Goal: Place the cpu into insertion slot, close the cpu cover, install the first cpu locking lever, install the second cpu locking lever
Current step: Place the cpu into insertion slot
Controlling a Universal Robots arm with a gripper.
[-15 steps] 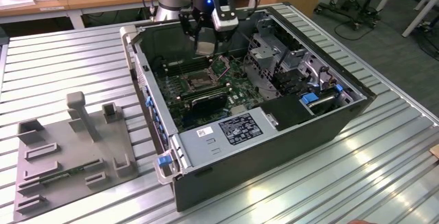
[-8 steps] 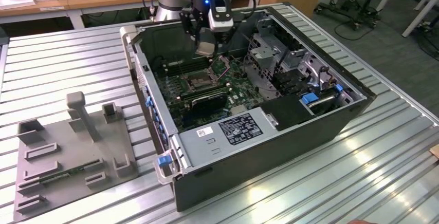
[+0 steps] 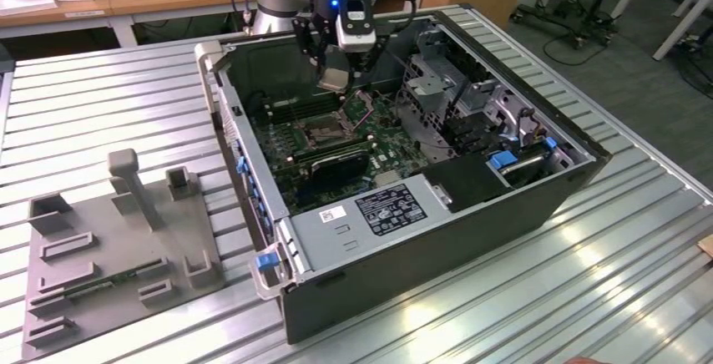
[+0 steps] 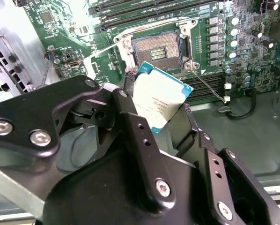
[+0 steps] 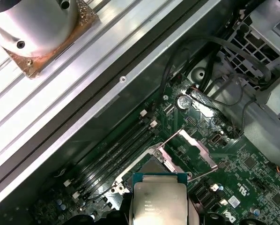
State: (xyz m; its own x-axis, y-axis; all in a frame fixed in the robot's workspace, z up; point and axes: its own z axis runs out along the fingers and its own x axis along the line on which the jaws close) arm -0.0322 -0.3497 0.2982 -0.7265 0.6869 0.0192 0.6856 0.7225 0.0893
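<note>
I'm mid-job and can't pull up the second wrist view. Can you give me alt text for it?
The gripper has its black fingers shut on the cpu, silvery top facing the camera. Just beyond it, the insertion slot sits empty on the green motherboard, contact field exposed, with long black memory slots past that.

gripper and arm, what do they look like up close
The arm is a silver-grey tube ending in a dark wrist with a small blue light and a white-grey box mounted on it. The gripper is matte black. Its fingers are flat linked bars with rows of small holes and silver hex-head screws.
</note>
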